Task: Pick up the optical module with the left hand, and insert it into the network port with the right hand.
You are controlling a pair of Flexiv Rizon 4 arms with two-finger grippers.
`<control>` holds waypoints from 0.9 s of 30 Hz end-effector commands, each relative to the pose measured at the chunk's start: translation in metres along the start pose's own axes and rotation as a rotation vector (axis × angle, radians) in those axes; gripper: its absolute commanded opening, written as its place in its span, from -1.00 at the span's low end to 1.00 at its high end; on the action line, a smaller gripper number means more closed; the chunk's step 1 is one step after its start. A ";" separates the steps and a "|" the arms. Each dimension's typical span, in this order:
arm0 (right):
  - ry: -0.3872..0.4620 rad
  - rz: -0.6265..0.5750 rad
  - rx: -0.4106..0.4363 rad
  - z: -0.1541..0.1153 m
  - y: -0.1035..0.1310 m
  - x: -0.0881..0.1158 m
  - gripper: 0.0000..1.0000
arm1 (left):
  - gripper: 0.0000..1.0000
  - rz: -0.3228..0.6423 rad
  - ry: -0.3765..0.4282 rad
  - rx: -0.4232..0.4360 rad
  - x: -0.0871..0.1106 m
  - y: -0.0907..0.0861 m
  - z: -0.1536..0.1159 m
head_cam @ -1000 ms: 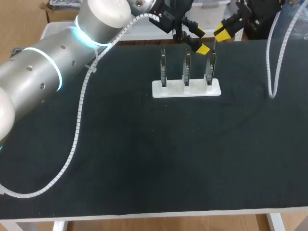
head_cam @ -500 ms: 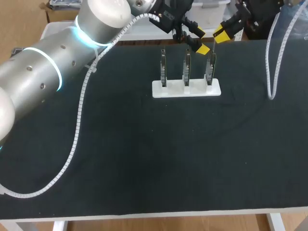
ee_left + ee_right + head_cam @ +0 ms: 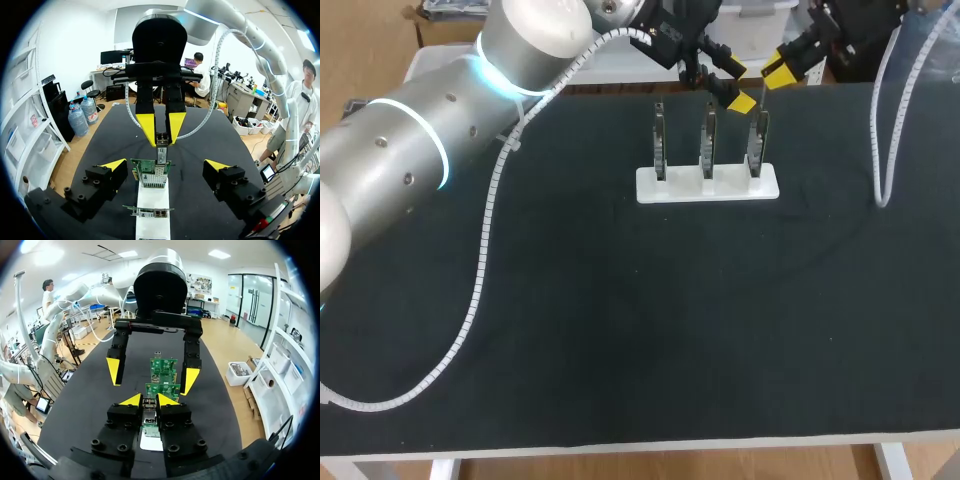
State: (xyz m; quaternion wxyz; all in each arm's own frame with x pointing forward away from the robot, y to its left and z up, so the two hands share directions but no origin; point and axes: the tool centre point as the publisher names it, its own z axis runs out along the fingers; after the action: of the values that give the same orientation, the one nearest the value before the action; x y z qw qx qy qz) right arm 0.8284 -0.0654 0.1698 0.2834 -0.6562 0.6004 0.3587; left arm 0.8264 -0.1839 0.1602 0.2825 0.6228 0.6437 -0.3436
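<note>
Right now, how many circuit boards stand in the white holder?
3 circuit boards, upright in a row on the white holder: one at its left end, one in the middle, one at its right end. None looks hidden.

Optical module (image 3: 149, 412) sat clamped in my right pincer (image 3: 149, 400), three boards (image 3: 161, 389) in a row ahead of it, my left pincer (image 3: 152, 376) astride that row

Optical module held upright over the port boards

The small metal optical module (image 3: 161, 152) stands vertical, pinched in the right gripper (image 3: 161, 143). It is just over the network port (image 3: 152, 178) on the green board at the 3 o'clock end of the white base (image 3: 708, 185), near the table's 12 o'clock edge.
</note>
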 end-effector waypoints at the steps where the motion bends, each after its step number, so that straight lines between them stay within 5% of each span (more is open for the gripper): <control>1: 0.001 0.005 -0.529 0.000 -0.008 0.003 -1.00 | 1.00 -0.002 0.010 0.048 -0.004 0.010 0.002; 27: 0.004 0.010 -0.508 -0.003 -0.009 0.004 -1.00 | 1.00 -0.002 0.010 0.048 -0.004 0.010 0.002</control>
State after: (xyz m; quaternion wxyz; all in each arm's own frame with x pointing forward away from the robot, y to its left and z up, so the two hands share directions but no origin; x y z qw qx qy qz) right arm 0.8298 -0.0695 0.1695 0.2821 -0.6533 0.6050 0.3572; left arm 0.8264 -0.1839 0.1602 0.2825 0.6228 0.6437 -0.3436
